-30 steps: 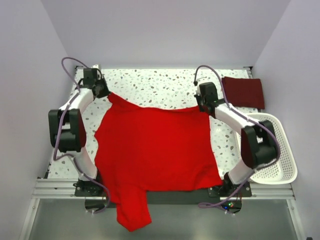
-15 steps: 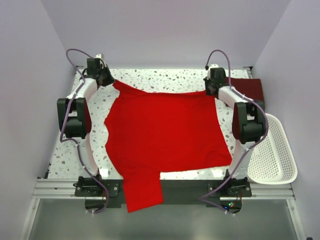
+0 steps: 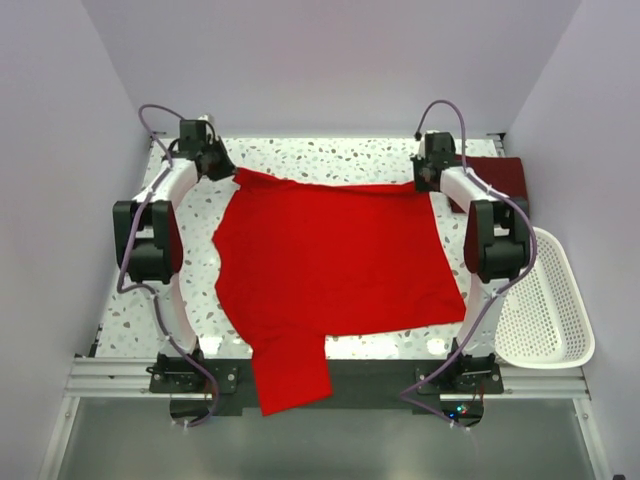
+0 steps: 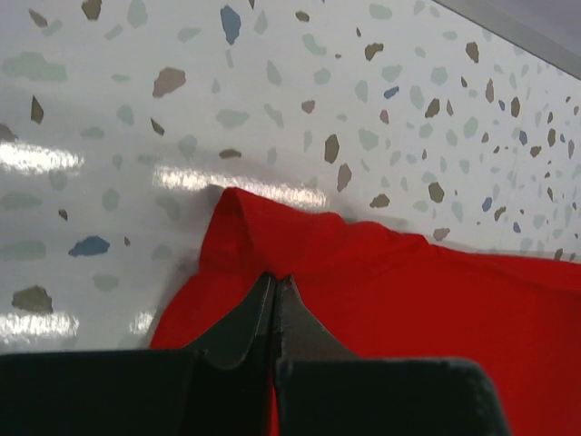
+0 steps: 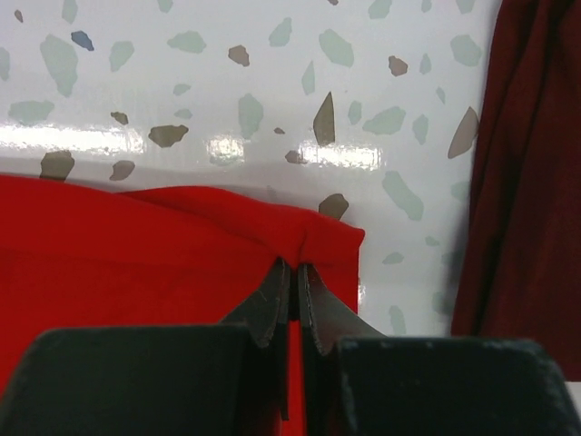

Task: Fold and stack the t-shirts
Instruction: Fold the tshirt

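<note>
The bright red t-shirt (image 3: 335, 260) lies spread over the speckled table, with one sleeve hanging over the near edge. My left gripper (image 3: 232, 172) is shut on its far left corner, pinching the cloth (image 4: 300, 263) in the left wrist view (image 4: 276, 278). My right gripper (image 3: 428, 184) is shut on the far right corner (image 5: 313, 238), as the right wrist view (image 5: 295, 265) shows. The dark maroon t-shirt (image 3: 500, 178) lies folded at the far right corner of the table, and it also shows in the right wrist view (image 5: 522, 182).
A white slatted basket (image 3: 545, 300) stands at the right edge of the table. Both arms reach along the left and right sides to the far end. Walls close in the table at the back and sides.
Both grippers have pulled the bright red shirt's far edge farther back on the table. The shirt has slid away from the near edge and lies flatter, with less of the sleeve hanging.
</note>
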Controlling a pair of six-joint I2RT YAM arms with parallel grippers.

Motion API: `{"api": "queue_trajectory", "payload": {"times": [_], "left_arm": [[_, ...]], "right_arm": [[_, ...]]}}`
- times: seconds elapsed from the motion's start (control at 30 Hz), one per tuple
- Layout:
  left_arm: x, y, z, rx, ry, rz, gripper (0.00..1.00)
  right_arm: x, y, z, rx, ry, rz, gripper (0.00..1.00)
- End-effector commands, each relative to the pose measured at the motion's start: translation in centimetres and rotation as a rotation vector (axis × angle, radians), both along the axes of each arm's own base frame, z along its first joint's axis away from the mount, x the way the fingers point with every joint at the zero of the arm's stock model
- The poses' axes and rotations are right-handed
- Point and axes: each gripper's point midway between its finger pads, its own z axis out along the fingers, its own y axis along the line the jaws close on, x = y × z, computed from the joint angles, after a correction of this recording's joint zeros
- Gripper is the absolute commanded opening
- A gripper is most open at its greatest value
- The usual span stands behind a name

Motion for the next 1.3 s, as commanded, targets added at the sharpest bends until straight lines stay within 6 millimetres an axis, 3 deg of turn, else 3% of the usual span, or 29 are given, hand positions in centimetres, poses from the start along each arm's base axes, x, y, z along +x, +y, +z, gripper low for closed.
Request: {"api": "queue_trajectory", "payload": {"times": [0.0,0.03,0.07,0.13,0.17,0.2,0.27,0.4,0.57,0.7,0.97,1.27], "left_arm": [[-2.7,-0.2,5.7,-0.024,-0.045,0.028,0.0],[-4.0,-0.2,5.0,-0.024,-0.011,0.038,0.0],[-4.7,0.1,6.3,-0.013,-0.032,0.053,0.0],[-6.7,0.7,5.7,0.013,0.021,0.073,0.0],[-7.5,0.8,6.6,0.019,0.012,0.08,0.0],[-8.7,0.8,5.8,0.019,0.042,0.074,0.0],[-10.1,0.6,6.5,0.012,0.041,0.072,0.0],[-13.5,0.0,5.6,-0.029,0.101,0.073,0.0],[-16.6,-1.1,7.3,-0.085,0.069,0.05,0.0],[-19.0,-1.0,6.8,-0.083,0.094,0.062,0.0],[-22.2,-2.2,5.8,-0.166,0.11,0.062,0.0],[-23.8,-2.2,2.5,-0.179,0.154,0.084,0.0]], "right_arm": [[-0.7,-0.8,4.6,0.009,-0.054,-0.017,0.0],[-1.2,-1.0,4.6,0.002,-0.045,-0.017,0.0],[-1.6,-1.1,4.6,-0.002,-0.036,-0.016,0.0],[-2.2,-1.5,5.2,-0.016,-0.035,-0.027,0.0],[-2.5,-1.6,5.2,-0.017,-0.029,-0.029,0.0],[-2.8,-1.6,5.4,-0.018,-0.03,-0.032,0.0],[-3.4,-1.6,6.0,-0.004,-0.035,-0.044,0.0],[-5.1,-1.5,6.2,0.02,-0.018,-0.061,0.0],[-7.2,-2.3,5.9,-0.012,0.0,-0.09,0.0],[-8.2,-2.6,5.3,-0.022,0.026,-0.106,0.0],[-9.2,-2.7,4.3,-0.013,0.049,-0.136,0.0],[-10.9,-3.2,1.7,-0.018,0.124,-0.194,0.01]]}}
